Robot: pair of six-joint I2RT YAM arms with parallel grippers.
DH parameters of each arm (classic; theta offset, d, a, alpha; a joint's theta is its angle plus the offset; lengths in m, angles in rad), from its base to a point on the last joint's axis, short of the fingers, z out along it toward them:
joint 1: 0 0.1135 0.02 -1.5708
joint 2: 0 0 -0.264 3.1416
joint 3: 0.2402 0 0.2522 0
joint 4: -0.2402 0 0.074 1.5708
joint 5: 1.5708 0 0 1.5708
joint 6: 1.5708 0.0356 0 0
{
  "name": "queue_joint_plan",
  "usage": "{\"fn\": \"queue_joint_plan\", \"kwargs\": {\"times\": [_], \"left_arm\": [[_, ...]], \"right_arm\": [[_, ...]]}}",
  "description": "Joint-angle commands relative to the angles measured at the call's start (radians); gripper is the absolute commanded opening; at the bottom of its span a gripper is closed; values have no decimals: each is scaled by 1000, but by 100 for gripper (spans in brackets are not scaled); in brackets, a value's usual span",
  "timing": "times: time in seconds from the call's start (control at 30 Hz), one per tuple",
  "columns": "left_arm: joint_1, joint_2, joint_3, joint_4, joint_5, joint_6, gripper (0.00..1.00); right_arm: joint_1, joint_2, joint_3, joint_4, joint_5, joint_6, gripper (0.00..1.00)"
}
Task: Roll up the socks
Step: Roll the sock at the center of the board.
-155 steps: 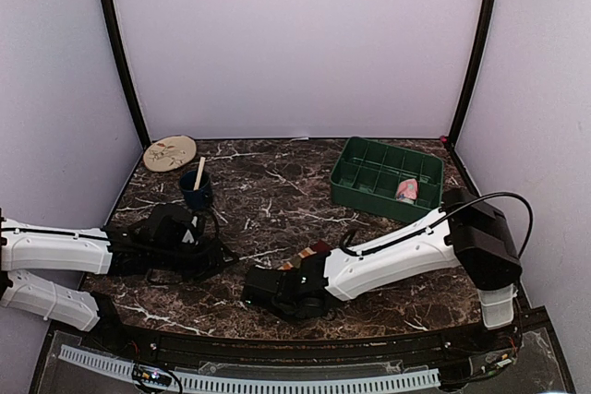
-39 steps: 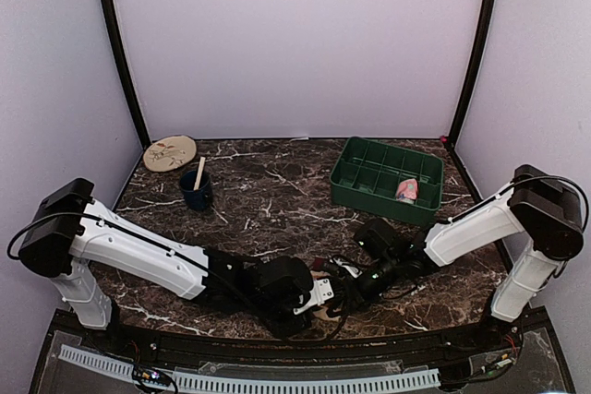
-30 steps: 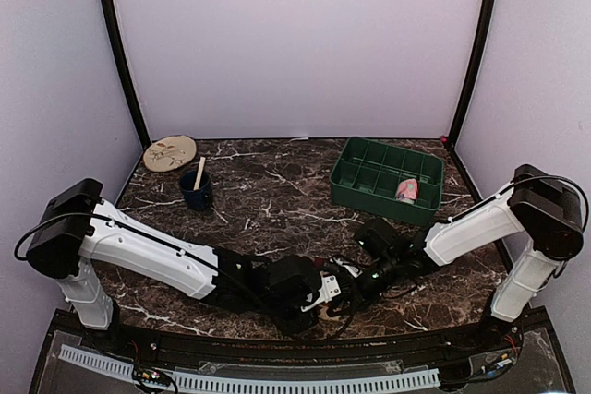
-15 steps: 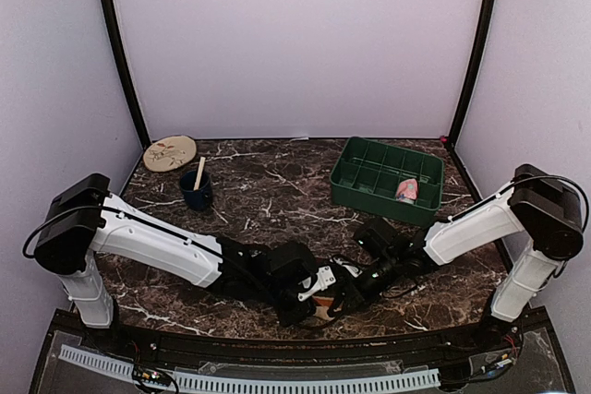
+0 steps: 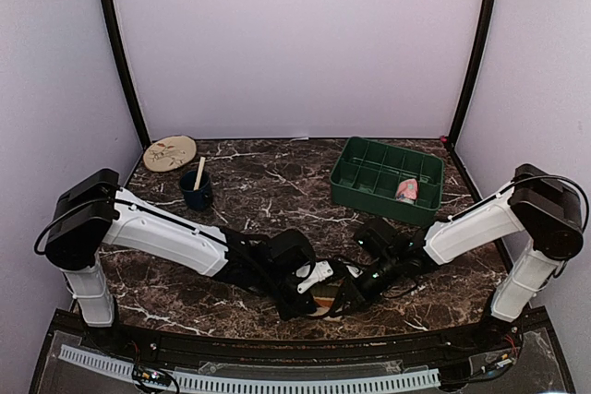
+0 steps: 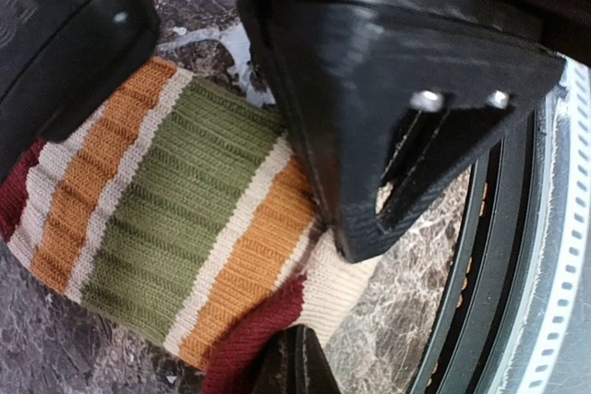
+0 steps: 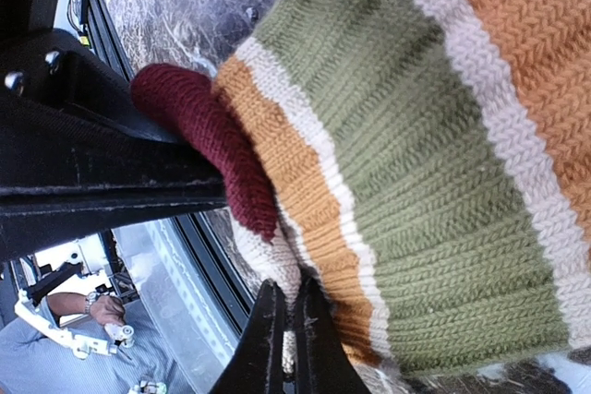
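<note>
Top view, left gripper (image 5: 312, 285): is reaching low to the middle of the tabletop's near edge; its tips are hiding against the sock, so the jaw gap cannot be told here.
Top view, right gripper (image 5: 355, 285): is coming in from the right, just beside the left one.
Top view, striped sock (image 5: 320, 304): is lying on the dark, white-veined marble tabletop (image 5: 277, 191) at the near edge, mostly covered by both grippers.
Top view, pink sock (image 5: 406, 191): is sitting in a right-side compartment of the green tray (image 5: 374, 202), toward its near right corner and well apart from the grippers.
Top view, only here: a dark blue mug (image 5: 196, 193) is holding a pale stick (image 5: 199, 173); a round patterned plate (image 5: 170, 152) is lying at the far left corner.
Left wrist, left gripper (image 6: 295, 362): its thin black tips are pressing together and touching the sock where maroon meets cream; whether fabric is caught between them cannot be told.
Left wrist, striped sock (image 6: 175, 228): is showing ribbed knit in cream, orange and olive bands with a maroon edge.
Right wrist, right gripper (image 7: 284, 329): its slim tips are squeezing together on the cream hem, pinching it.
Right wrist, striped sock (image 7: 434, 191): is filling the frame, its maroon cuff bulging into a rounded lip.
Right wrist, only here: a person in a light-blue shirt (image 7: 42, 348) is showing beyond the near edge.
</note>
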Motion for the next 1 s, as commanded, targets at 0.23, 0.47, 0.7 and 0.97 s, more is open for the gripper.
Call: {"fn": "queue_joint_plan", "kwargs": {"times": [0.23,0.47,0.7,0.97], "left_arm": [[26,82,59,-126,93,-38,0],[31,105,63,-162,98,-53,0],[54,115,42,-155,126,-90,0],[68,115,26,-132,162,-112,0]], "right_arm": [[-10,-21,40,-59,69,-31,23],[-9,-55,36,-103,144,-34,27],[-13,-163,-19,-112,263,-24,29],[-39,-209,-56,-91,338,-18,31]]}}
